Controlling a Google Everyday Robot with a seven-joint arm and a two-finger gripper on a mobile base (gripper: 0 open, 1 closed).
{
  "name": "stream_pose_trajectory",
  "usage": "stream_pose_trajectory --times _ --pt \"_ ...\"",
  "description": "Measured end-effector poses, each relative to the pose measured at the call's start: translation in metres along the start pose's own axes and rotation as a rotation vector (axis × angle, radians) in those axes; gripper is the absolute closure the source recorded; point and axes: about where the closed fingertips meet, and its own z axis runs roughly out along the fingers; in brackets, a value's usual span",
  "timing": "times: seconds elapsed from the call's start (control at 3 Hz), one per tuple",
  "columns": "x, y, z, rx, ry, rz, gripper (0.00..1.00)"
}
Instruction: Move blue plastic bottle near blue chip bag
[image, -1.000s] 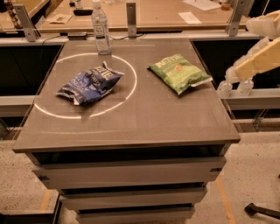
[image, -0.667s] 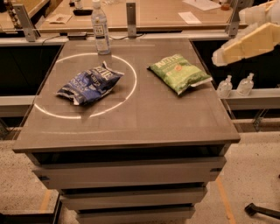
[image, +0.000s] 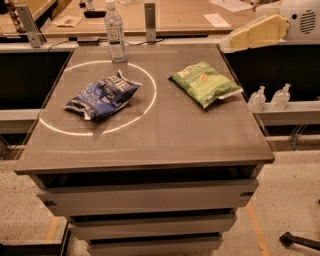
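The blue plastic bottle (image: 115, 32) stands upright at the far left edge of the grey table (image: 165, 140); it has a white cap and a white label. The blue chip bag (image: 102, 95) lies crumpled on the table's left half, inside a white circle, a short way in front of the bottle. My gripper is in view. A cream-coloured finger and its white housing show at the upper right, above the table's far right corner and far from both things.
A green chip bag (image: 205, 82) lies on the table's right half. Two small clear pump bottles (image: 257, 98) (image: 281, 96) stand on a ledge to the right. A wooden counter (image: 185, 15) with a metal post (image: 150, 22) runs behind the table.
My arm has gone from the right side of the table to the upper right corner and moved slightly left. The bottle and both bags have not moved.
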Motion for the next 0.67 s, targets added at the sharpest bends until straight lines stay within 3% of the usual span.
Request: stream_pose_trajectory --times 0.33,0.67 --pt "0.000 -0.005 0.020 0.015 -0.027 0.041 0.00" --pt "-0.012 -0.016 0.064 0.021 -0.078 0.052 0.00"
